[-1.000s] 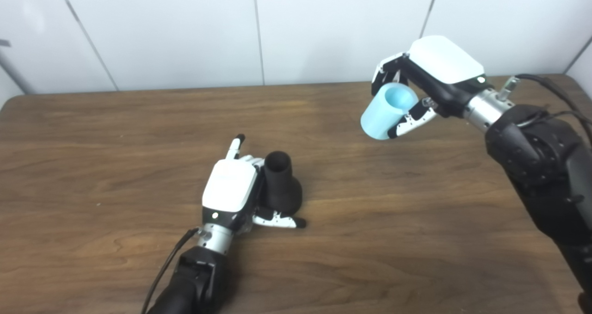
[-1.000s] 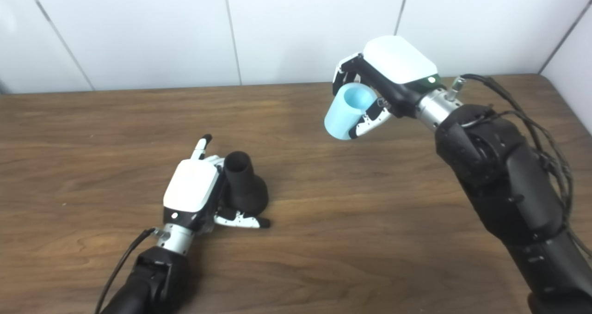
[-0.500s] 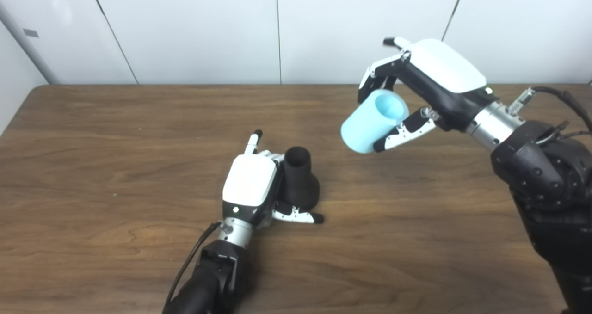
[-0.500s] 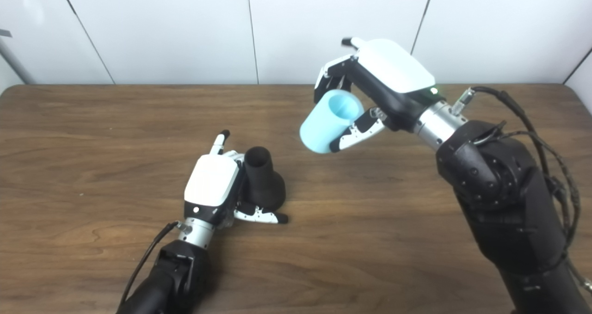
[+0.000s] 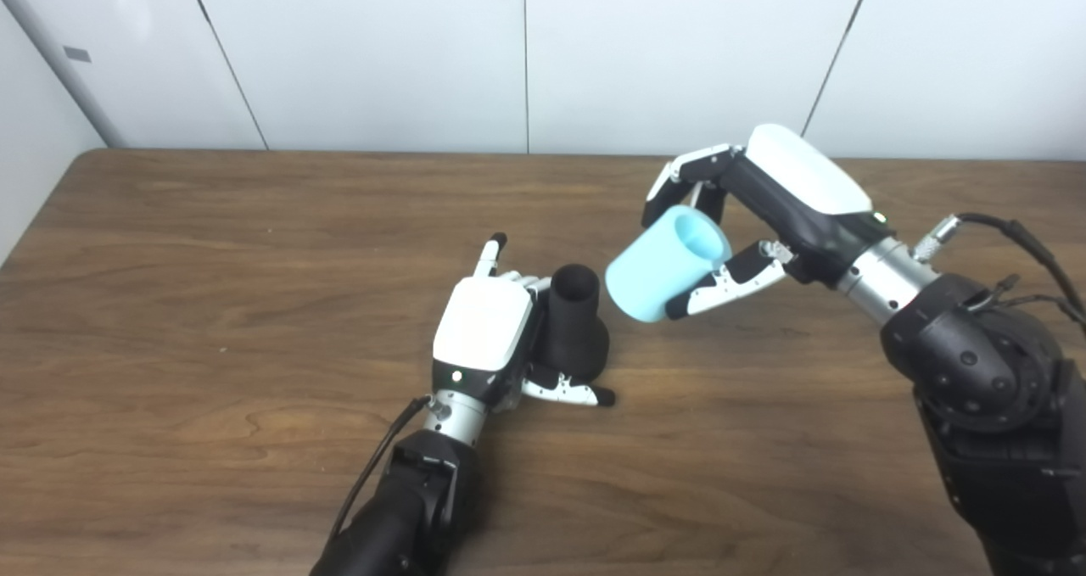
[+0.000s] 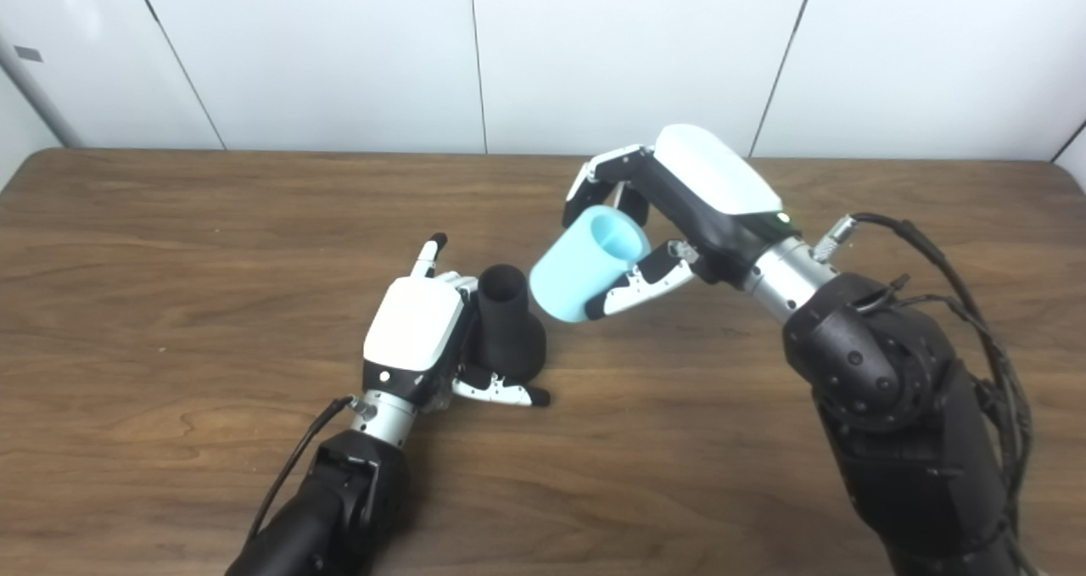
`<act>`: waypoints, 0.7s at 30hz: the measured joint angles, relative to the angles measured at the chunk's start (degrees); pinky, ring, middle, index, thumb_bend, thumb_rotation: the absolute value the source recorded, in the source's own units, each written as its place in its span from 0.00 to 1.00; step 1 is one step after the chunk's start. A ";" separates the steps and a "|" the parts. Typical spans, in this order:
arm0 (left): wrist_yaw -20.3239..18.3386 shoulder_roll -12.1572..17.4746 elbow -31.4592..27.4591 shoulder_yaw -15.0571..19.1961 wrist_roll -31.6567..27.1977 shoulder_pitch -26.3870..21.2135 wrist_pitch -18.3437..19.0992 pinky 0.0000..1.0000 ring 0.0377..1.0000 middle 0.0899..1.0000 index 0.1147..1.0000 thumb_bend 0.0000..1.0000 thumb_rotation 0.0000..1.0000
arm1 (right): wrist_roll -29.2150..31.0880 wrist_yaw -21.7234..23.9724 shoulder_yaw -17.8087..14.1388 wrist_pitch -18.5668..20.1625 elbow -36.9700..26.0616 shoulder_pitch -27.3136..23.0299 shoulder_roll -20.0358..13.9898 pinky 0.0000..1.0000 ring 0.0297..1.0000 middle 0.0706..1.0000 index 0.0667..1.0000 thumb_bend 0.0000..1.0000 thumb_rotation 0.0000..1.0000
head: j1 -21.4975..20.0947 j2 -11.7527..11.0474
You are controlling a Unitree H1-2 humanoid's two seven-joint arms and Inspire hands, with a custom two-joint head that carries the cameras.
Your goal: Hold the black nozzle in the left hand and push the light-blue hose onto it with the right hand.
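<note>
The black nozzle (image 5: pixel 575 326) stands upright on the wooden table (image 5: pixel 212 245), narrow open neck up and wide base down. My left hand (image 5: pixel 488 336) is shut on it from its left side, thumb across the base and one finger pointing away. My right hand (image 5: pixel 764 211) is shut on the light-blue hose (image 5: pixel 662 264), a short wide tube held tilted above the table. The hose's lower end hangs just right of the nozzle's top, apart from it. The hose's upper open end faces up toward the right hand.
White wall panels (image 5: pixel 382 50) run behind the table's far edge. The right arm's black forearm and cables (image 5: pixel 984 364) fill the right side. Bare wood lies left of the left hand and along the front.
The right hand has carried the hose down and left, close to the nozzle's top. The camera has shifted, so the whole scene sits differently. The left hand still holds the nozzle on the table.
</note>
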 measured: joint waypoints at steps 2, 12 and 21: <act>0.00 -0.03 0.00 -0.03 0.03 -0.01 0.04 1.00 0.59 0.47 0.41 0.52 0.00 | 0.03 -0.31 0.03 -0.01 0.00 0.00 0.34 0.33 0.38 0.48 0.44 0.50 0.00 | 0.00 0.00; 0.10 -0.19 0.01 -0.36 0.23 -0.02 0.99 1.00 0.59 0.45 0.41 0.52 0.00 | -0.43 -1.17 0.43 0.01 0.00 -0.23 2.28 0.33 0.38 0.48 0.45 0.50 0.00 | -0.35 0.53; 0.16 -0.21 0.01 -0.55 0.26 -0.04 1.05 1.00 0.59 0.47 0.41 0.52 0.00 | -0.64 -1.93 0.36 0.10 -0.01 -0.86 2.86 0.32 0.38 0.47 0.45 0.50 0.00 | -0.53 0.79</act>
